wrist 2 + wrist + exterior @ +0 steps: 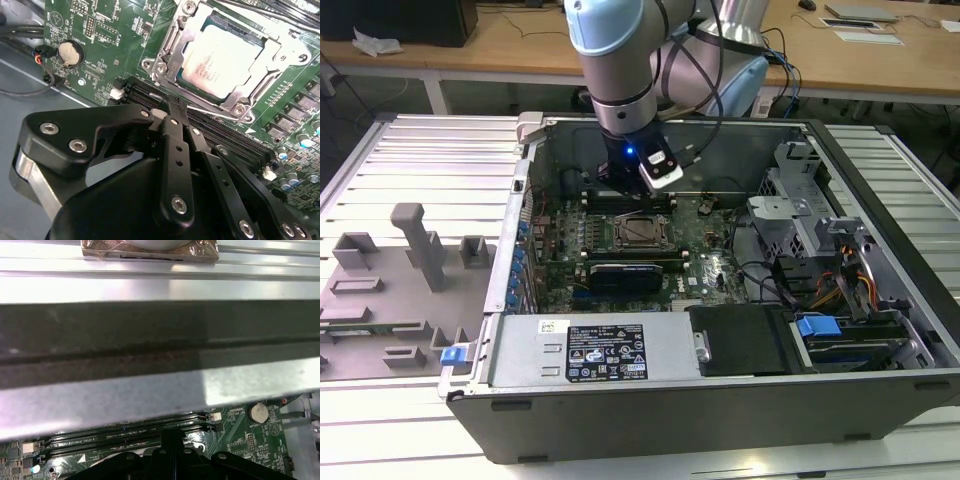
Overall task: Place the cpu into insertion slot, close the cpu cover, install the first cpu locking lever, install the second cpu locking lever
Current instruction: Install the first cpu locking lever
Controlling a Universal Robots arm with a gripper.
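Inside the open PC case [720, 425], your gripper [167, 107], pinched shut, hung just beside the seated cpu [222, 60].

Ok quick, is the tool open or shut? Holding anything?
Tool: shut, tips at a thin metal lever; whether it grips it cannot be told.

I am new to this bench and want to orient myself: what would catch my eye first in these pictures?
The pale blue robot arm reaches into the open computer case in the exterior view's middle. In the second wrist view, the silver cpu lies framed by the cpu cover on the green board, with the black gripper close beside it.
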